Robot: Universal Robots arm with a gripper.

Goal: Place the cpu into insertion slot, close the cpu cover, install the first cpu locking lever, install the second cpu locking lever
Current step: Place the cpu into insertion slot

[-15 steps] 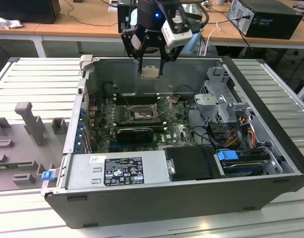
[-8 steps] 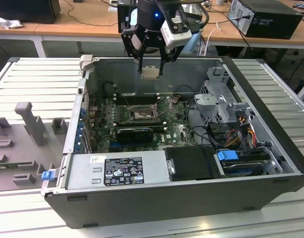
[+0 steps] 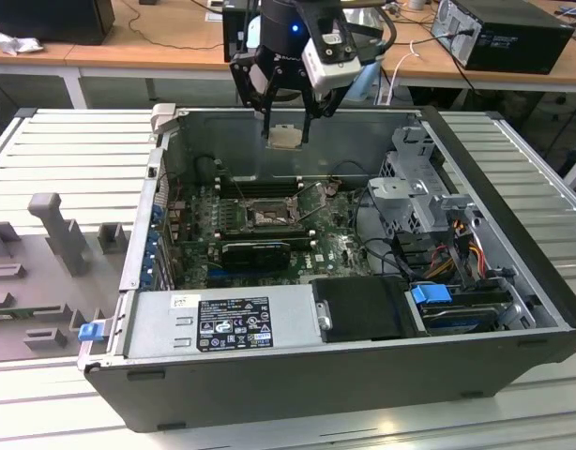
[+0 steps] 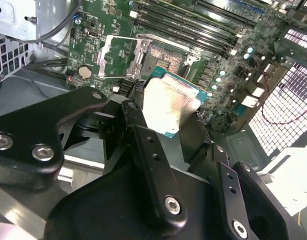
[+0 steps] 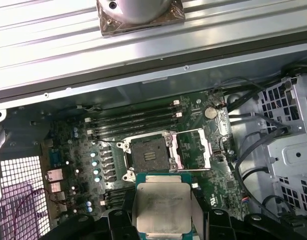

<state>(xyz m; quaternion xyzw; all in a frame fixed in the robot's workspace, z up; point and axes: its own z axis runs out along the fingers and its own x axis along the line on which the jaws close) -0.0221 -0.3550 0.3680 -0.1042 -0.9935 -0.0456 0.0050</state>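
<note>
So, starting at the exterior view's left: grey moulded fixture blocks (image 3: 58, 234) sit on the ribbed metal bench (image 3: 72, 141), well apart from the work. Next comes the open black computer case (image 3: 297, 375). Above its far wall the black hand (image 3: 287, 131) is clamped on the small flat square cpu (image 3: 286, 141) by its edges, probably to keep its contact face untouched. It's well above the board. The square dark-rimmed insertion slot (image 5: 149, 152) lies bare because the thin metal-frame cpu cover (image 5: 194, 148) is flipped open beside it. A silver drive cage (image 3: 415, 187) sits further right.
</note>
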